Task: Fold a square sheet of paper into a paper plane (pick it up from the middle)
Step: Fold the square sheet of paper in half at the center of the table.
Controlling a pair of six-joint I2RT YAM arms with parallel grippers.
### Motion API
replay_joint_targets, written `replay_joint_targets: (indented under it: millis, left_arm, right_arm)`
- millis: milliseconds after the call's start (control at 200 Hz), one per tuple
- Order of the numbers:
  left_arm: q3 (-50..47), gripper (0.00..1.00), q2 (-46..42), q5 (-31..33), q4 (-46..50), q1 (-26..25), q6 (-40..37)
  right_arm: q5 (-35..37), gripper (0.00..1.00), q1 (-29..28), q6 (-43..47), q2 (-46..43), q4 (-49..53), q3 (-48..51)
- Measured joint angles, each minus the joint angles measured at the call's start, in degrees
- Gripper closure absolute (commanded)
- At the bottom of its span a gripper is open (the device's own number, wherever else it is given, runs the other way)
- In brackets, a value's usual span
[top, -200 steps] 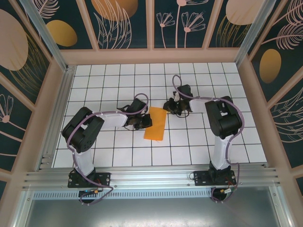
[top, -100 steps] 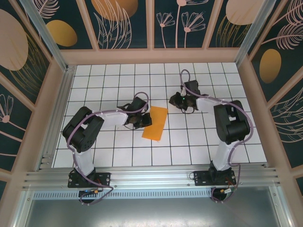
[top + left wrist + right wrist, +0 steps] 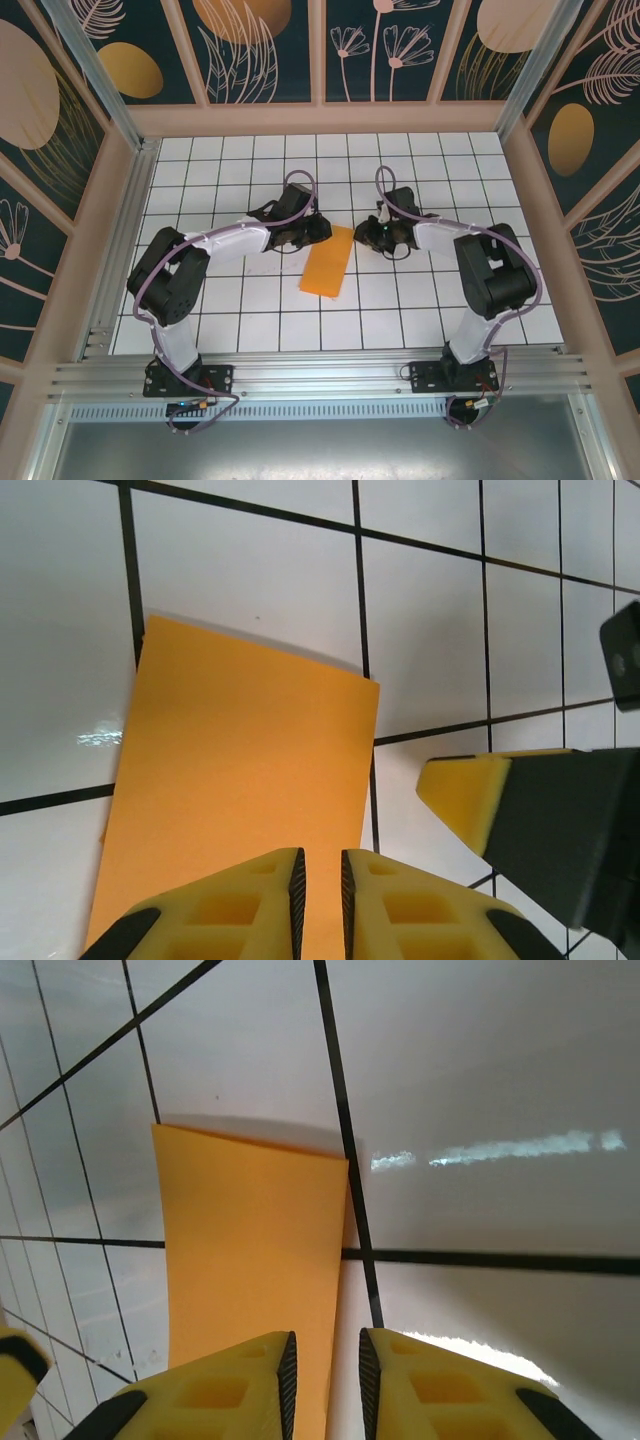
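The square sheet of paper (image 3: 327, 262) lies flat on the white tiled table as an orange folded rectangle, one tile wide and two long. My left gripper (image 3: 318, 229) hovers at its far left corner, the jaws a narrow gap apart with nothing between them (image 3: 320, 865); the paper (image 3: 240, 780) shows beneath. My right gripper (image 3: 365, 232) sits at the far right corner, also slightly open and empty (image 3: 323, 1350), straddling the paper's (image 3: 250, 1250) right edge. The right gripper's fingertip (image 3: 470, 790) shows in the left wrist view. A paper plane is out of view.
The tiled table (image 3: 240, 320) is boxed in by a wooden rim (image 3: 330, 118) and patterned walls. An aluminium rail (image 3: 320, 375) crosses the near edge by the arm bases. Bare tiles surround the paper.
The left gripper moved away from me to the paper's far left corner. The right gripper swung out, then back to the far right corner. Both jaws parted slightly.
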State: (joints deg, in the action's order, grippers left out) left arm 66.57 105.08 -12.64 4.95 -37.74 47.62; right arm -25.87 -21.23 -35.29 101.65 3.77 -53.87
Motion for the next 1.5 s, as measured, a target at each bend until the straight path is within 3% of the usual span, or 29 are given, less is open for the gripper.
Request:
replay_joint_targets:
  millis: [430, 691, 906, 1136, 1496]
  left_arm:
    - [0.0, 0.77, 0.0, 2.7, 0.0, 0.5, 0.9]
    - [0.0, 0.78, 0.0, 2.4, 0.0, 1.6, 1.1]
    - [4.3, 0.84, 4.2, -0.8, -1.2, 1.8, 0.7]
    - [12.2, 0.90, 12.2, -5.4, -0.7, 1.3, -1.8]
    - [19.1, 0.93, 22.0, -6.4, 2.1, 1.1, -4.0]
  right_arm:
    - [-2.1, 0.74, -1.7, 5.4, 12.7, 4.1, -14.8]
    - [-5.2, 0.60, -1.6, 8.3, 14.6, 4.1, -19.6]
    - [-2.6, 0.73, 2.8, 6.8, 7.3, 3.5, -9.8]
    - [-4.2, 0.80, 1.9, 2.1, -3.5, -1.0, 2.4]
    - [-5.0, 0.82, -3.0, -2.9, -4.2, -6.4, 5.9]
